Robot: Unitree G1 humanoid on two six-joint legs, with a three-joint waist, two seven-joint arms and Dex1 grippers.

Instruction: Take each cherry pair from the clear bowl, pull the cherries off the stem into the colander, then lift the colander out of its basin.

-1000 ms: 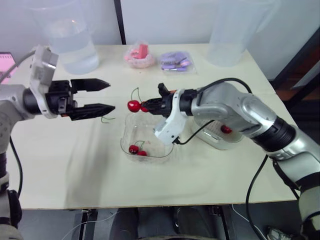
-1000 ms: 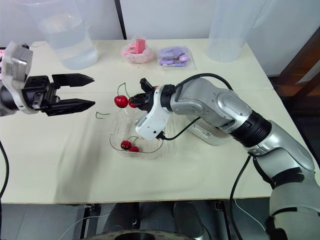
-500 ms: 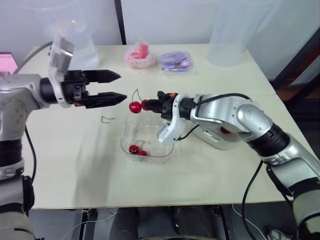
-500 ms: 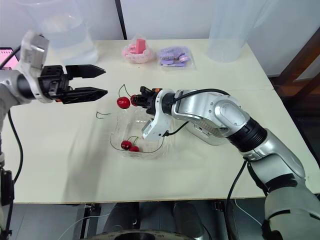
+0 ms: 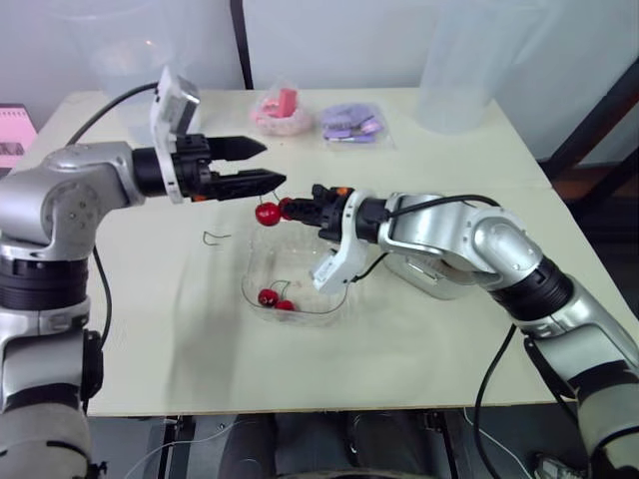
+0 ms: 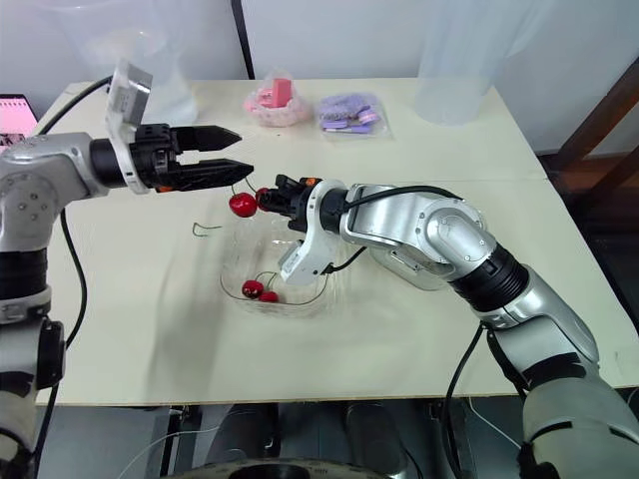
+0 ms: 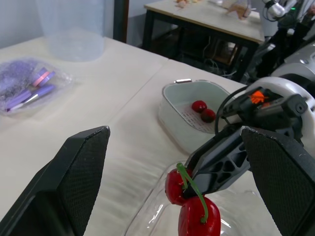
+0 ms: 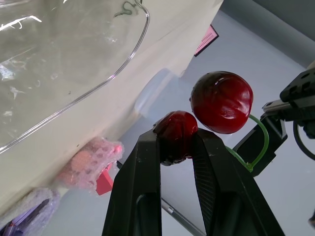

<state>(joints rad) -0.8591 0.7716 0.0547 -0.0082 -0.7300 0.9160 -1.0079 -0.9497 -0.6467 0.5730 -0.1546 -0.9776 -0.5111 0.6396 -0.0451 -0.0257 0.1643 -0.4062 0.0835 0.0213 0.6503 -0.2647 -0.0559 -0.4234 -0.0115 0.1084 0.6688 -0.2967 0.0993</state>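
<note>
Right wrist view: pinches one cherry (image 8: 174, 130) of the cherry pair (image 8: 221, 102) in right tool (image 8: 176, 141); holds left tool (image 5: 272, 163) wide open beside stem (image 7: 189, 181), over clear bowl (image 5: 305, 301).

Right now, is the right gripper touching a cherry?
Touching. The right wrist view shows the right gripper clamped on one cherry of the pair, with no gap.

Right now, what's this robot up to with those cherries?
It is pulling cherries off their stems. The right gripper is shut on one cherry of a cherry pair, raised over the far edge of the clear bowl. The left gripper is open, with its fingers on either side of the green stem and not yet closed. A second pair lies in the bowl. Two loose cherries already sit in the colander.
</note>
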